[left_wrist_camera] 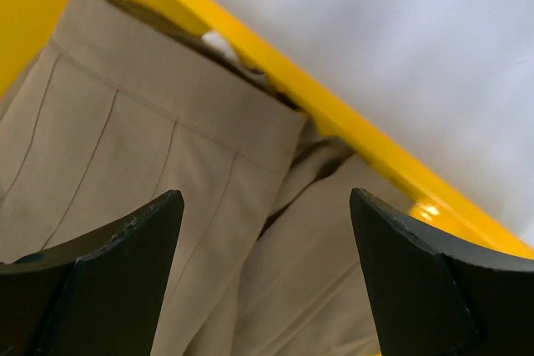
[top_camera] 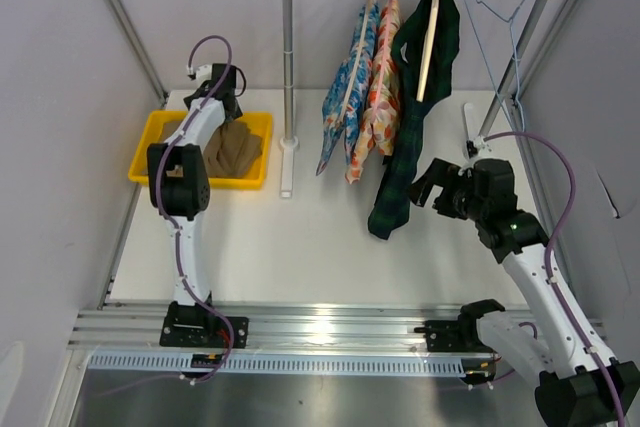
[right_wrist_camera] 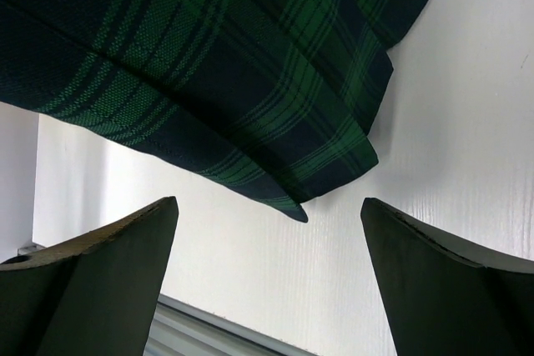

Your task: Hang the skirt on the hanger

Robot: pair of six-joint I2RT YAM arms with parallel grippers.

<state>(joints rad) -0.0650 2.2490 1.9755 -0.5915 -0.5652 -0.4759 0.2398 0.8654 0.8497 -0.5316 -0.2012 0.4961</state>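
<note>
Both jaws gape empty; the left pair hangs over the skirt (left_wrist_camera: 167, 147) in the far-left tray (top_camera: 140, 169); next, probably descend and pinch.

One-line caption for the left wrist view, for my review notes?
Open left gripper hovers over the tan skirt lying in the yellow tray.

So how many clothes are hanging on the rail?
3: a blue floral one leftmost, an orange floral one next, then a dark green plaid one. Another could hide between them.
</note>
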